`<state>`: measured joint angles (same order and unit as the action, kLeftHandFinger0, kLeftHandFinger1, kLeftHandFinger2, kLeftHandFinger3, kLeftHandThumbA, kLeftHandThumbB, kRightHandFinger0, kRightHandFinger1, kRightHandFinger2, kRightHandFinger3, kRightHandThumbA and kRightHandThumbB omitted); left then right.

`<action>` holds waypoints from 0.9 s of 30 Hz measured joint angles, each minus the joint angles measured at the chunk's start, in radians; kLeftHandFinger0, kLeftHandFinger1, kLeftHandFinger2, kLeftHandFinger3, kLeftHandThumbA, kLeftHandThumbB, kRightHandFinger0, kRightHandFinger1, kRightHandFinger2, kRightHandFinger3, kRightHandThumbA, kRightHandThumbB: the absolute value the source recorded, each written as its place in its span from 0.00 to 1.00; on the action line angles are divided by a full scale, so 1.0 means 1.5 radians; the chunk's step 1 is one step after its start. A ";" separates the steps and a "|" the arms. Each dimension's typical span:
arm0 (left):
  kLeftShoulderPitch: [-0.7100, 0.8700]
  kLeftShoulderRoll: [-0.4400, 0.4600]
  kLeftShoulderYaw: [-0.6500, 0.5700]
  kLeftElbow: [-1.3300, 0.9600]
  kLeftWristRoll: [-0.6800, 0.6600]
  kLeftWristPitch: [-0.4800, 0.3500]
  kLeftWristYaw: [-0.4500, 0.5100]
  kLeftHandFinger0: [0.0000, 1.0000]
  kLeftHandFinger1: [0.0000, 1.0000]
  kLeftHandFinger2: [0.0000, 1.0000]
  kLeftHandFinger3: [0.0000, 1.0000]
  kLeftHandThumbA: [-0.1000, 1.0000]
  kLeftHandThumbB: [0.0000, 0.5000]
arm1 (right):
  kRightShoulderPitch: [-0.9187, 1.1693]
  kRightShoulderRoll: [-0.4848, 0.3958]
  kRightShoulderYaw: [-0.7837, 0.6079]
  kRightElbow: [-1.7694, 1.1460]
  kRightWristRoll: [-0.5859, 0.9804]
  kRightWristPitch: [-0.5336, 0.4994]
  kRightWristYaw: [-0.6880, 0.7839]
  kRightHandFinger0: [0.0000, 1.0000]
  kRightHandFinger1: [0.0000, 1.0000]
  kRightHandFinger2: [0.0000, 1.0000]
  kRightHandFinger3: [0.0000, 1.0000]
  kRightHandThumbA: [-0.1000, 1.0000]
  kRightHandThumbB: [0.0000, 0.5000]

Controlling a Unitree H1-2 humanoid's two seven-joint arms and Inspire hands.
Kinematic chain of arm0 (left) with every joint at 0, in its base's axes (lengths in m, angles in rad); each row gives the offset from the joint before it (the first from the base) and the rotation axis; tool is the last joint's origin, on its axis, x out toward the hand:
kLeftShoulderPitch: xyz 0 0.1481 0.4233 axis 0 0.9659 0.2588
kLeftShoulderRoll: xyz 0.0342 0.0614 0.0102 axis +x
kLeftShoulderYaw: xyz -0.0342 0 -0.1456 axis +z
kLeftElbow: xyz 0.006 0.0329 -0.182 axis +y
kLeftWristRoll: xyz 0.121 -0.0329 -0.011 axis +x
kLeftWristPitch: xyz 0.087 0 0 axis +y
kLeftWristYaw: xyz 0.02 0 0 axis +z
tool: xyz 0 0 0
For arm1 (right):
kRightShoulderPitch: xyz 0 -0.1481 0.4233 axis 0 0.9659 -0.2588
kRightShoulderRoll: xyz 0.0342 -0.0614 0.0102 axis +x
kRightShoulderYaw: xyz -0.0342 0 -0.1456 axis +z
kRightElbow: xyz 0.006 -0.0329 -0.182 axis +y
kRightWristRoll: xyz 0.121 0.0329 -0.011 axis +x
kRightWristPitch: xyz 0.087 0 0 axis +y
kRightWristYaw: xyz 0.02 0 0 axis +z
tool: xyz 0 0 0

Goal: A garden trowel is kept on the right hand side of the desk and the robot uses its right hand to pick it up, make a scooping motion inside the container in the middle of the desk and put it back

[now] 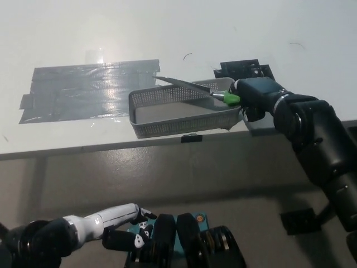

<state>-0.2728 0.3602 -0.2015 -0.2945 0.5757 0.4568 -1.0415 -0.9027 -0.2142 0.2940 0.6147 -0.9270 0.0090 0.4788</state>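
- Head view: right hand (255,98) grips trowel (187,86) handle, fingers wrapped; blade runs toward 10 o'clock over basket (178,127).
- Left hand (114,219) idle at 7 o'clock, fingers loosely apart.

The white desk (167,33) carries a broad patch of grey tape (89,89) at its left, a grey perforated container (178,125) near its front edge, and a black part (242,68) just behind the container's right end.

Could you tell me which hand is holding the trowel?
The black right hand, shut on the trowel; the white left hand rests empty below the desk.
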 measured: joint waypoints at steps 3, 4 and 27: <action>0.001 0.000 0.002 0.001 0.000 0.000 0.000 1.00 0.97 0.97 1.00 1.00 0.00 | 0.000 -0.019 0.006 -0.017 0.005 -0.011 0.002 0.00 0.25 0.61 0.64 0.00 0.33; 0.001 0.000 0.002 0.001 0.000 0.000 0.000 1.00 0.96 0.96 1.00 1.00 0.00 | -0.001 -0.028 0.009 -0.022 0.006 -0.015 0.004 0.00 0.24 0.62 0.61 0.00 0.30; 0.020 0.001 0.011 0.013 -0.002 0.000 0.000 1.00 0.98 0.97 1.00 1.00 0.00 | -0.216 -0.122 -0.060 -0.084 0.096 -0.062 0.058 0.00 0.00 0.29 0.25 0.00 0.32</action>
<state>-0.2435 0.3617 -0.1843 -0.2748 0.5732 0.4567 -1.0415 -1.2265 -0.3974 0.2046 0.4888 -0.7830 -0.0837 0.5663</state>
